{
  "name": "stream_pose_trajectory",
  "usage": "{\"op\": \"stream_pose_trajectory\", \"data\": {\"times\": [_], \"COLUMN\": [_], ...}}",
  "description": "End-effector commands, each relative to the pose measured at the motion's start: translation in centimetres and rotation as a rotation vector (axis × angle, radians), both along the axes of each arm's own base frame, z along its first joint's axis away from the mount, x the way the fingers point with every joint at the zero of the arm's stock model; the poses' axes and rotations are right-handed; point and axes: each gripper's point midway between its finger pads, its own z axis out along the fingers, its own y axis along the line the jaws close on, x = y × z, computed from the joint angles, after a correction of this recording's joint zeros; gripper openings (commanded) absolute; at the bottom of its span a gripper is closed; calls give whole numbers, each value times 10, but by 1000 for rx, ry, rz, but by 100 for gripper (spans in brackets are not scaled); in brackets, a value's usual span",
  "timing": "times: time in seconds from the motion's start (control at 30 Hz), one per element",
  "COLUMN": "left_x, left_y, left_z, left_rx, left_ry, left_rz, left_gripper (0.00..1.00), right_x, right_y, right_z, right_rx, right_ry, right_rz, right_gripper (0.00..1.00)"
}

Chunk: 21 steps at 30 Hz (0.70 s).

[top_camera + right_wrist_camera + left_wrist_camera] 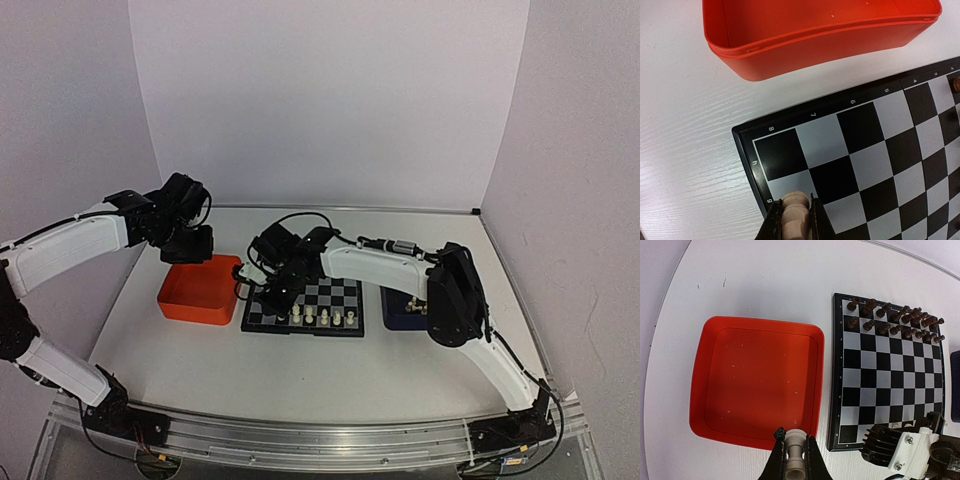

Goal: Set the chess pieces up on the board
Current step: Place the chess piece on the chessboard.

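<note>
Table (300, 370): 1 board (342, 293); L tool (794, 439), R tool (794, 204) each grip 1 piece (794, 460) (795, 220).

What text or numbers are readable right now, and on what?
"8", "7", "6", "5", "4", "3": printed along one rim of the board, right wrist view.
"h", "g": adjoining rim of the same corner.
Left wrist view: rim digits small but readable.
Nothing else bears text.

Checkered black and silvery-grey across the board (890, 375), black round its rim; orange-red in the left tray (757, 385), dark blue in the right tray (396, 318); cream-white and dark brown for chess pieces (323, 317); white on the desk (765, 280).
</note>
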Motion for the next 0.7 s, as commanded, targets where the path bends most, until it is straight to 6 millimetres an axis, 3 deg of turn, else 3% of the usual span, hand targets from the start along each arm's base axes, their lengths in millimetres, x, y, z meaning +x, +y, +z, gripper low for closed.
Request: {"op": "stream_pose_trajectory", "data": {"times": [0.0, 0.67], "left_x": [4, 4], "left_y": [0, 0], "left_z": [9, 9], "left_rx": [-21, -17], "left_ry": [-32, -34], "left_rz": [-2, -7], "left_gripper": [0, 0], "right_x": [-1, 0], "right_y": [5, 6], "right_z": [-6, -12], "right_rx": [0, -13], "right_ry": [4, -9], "right_rz": [30, 59], "right_gripper": [9, 15]}}
